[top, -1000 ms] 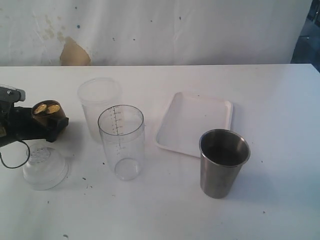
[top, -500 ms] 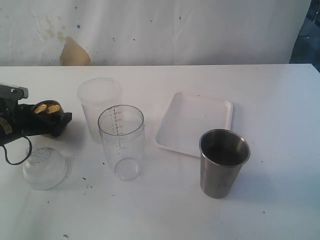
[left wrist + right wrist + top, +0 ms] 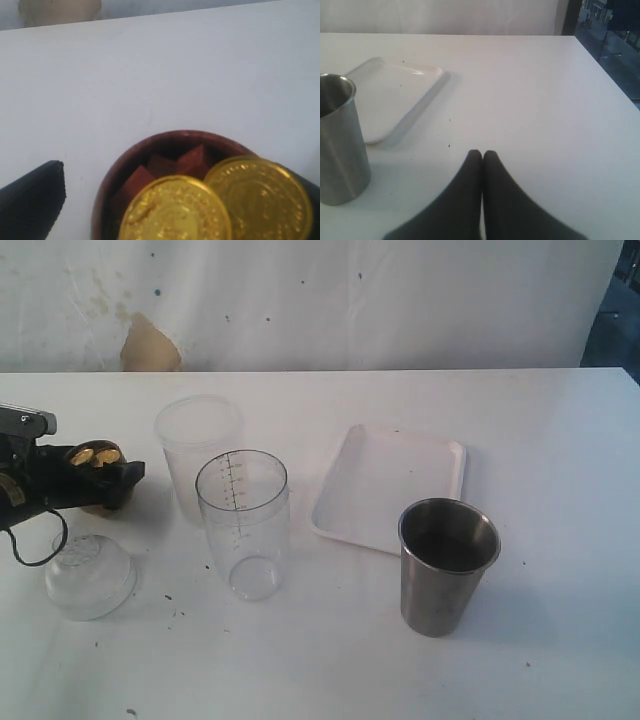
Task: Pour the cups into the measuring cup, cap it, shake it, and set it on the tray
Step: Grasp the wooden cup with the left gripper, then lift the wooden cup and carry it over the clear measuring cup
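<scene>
A small brown wooden cup (image 3: 100, 502) stands at the table's left and holds gold coins (image 3: 175, 210) and red-brown pieces. My left gripper (image 3: 105, 480) is open, with its jaws on either side of this cup (image 3: 120, 170). One black finger (image 3: 35, 200) stands clear of the cup's wall. The clear measuring cup (image 3: 243, 530) with a black scale stands upright mid-table, to the right of that gripper. The steel tumbler (image 3: 447, 570) stands upright nearer the front right. The white tray (image 3: 440, 455) lies behind it. My right gripper (image 3: 482, 152) is shut on nothing over bare table beside the tumbler (image 3: 340, 145); the exterior view does not show it.
A frosted plastic cup (image 3: 195, 435) stands just behind the measuring cup. A clear domed lid (image 3: 90, 575) lies on the table in front of the left gripper. The tray (image 3: 385, 62) has nothing in it. A cable loops below the left arm.
My left gripper has shifted a little to the right around the wooden cup. Nothing else has moved.
</scene>
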{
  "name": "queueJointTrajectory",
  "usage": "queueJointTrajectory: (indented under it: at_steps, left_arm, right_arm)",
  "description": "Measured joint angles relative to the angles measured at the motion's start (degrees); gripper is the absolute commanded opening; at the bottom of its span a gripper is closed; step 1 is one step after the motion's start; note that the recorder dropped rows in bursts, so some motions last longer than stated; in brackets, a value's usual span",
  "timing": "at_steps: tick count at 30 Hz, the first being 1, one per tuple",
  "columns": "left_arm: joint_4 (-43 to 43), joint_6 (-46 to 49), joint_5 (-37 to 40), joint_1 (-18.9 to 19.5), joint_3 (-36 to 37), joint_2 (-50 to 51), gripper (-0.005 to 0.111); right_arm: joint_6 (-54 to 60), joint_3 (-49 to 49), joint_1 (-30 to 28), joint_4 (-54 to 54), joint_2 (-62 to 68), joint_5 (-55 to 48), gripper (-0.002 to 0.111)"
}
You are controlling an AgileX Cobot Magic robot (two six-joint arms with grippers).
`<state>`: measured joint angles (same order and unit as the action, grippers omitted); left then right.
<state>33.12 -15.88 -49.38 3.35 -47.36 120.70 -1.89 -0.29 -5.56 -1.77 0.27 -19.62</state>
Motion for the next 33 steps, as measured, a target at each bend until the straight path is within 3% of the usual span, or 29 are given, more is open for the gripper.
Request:
queueJointTrajectory:
  at_steps: [12,15,18,20,21,26,33]
  left_arm:
    - [-1.9,0.5,-2.5,0.0,0.0,2.8,0.101]
    - [-2.3,0.5,-3.3,0.0,0.0,2.8,0.079]
    - [-2.3,0.6,-4.7,0.0,0.0,2.8,0.039]
    - [-2.3,0.9,-4.9,0.0,0.0,2.8,0.005]
    - [-2.2,0.9,-5.0,0.0,0.0,2.8,0.001]
    - [0.8,1.8,-6.4,0.0,0.0,1.7,0.0]
    - [0.0,2.6,-5.1,0.0,0.0,-8.3,0.0]
  right_arm:
    - [0.0,0.0,0.0,0.0,0.0,0.0,0.0]
    - [0.0,0.0,0.0,0.0,0.0,0.0,0.0]
    - [0.0,0.0,0.0,0.0,0.0,0.0,0.0]
    - [0.0,0.0,0.0,0.0,0.0,0.0,0.0]
    - [0.0,0.0,0.0,0.0,0.0,0.0,0.0]
    - [0.0,0.0,0.0,0.0,0.0,0.0,0.0]
    - [0.0,0.0,0.0,0.0,0.0,0.0,0.0]
